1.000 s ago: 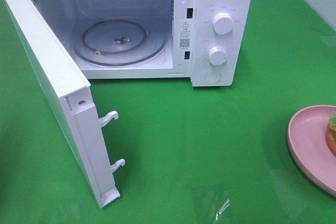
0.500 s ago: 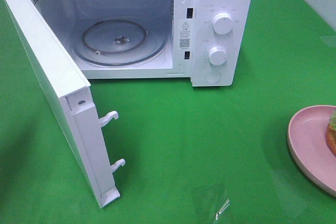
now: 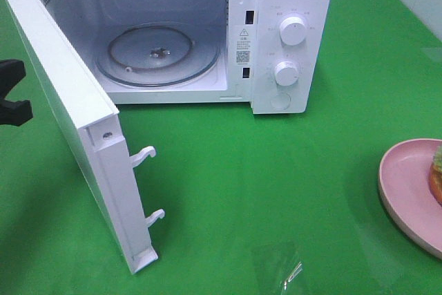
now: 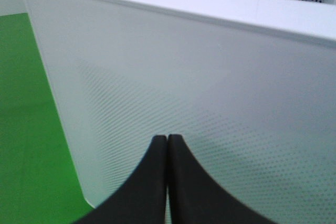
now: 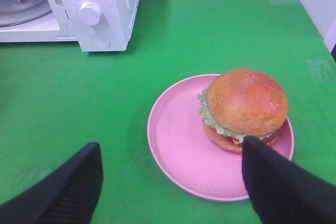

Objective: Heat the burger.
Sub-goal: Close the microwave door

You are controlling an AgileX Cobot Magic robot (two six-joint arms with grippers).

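Burger (image 5: 245, 109): I see it on the pink plate (image 5: 178, 145), toward the plate's far-right side, well apart from the microwave (image 3: 290, 39); in my high view only a sliver of it shows at the right edge (image 3: 436, 174).
Right gripper (image 5: 173, 182): I read its jaws as spread wide with nothing between them; one dark finger (image 5: 278, 182) sits in front of the burger's near edge in the wrist view, though I cannot tell whether it touches.
Left gripper (image 4: 167, 182): its two black fingers are pressed flat together, holding nothing, tips close to the outer face of the microwave door (image 4: 199, 93); contact I cannot judge.
Left gripper in high view: a black part shows at the left edge (image 3: 12, 93), outside the door.
Door edge: the door (image 3: 76, 115) stands swung out to the left, two white latch hooks (image 3: 145, 155) jutting from its free edge.
Open room: a wide stretch of green cloth (image 3: 262, 191) lies between door, microwave front and plate.
Cavity: round clear glass turntable (image 3: 159, 53) lies flat inside.
Materials: glossy domed bun, frilly pale-green lettuce, smooth matte plate with raised rim, white door with a fine dotted pattern.
Controls: two round white knobs (image 3: 293, 31) sit one above the other on the right panel.
Table front: a crinkled clear scrap (image 3: 286, 267) lies near the front edge.
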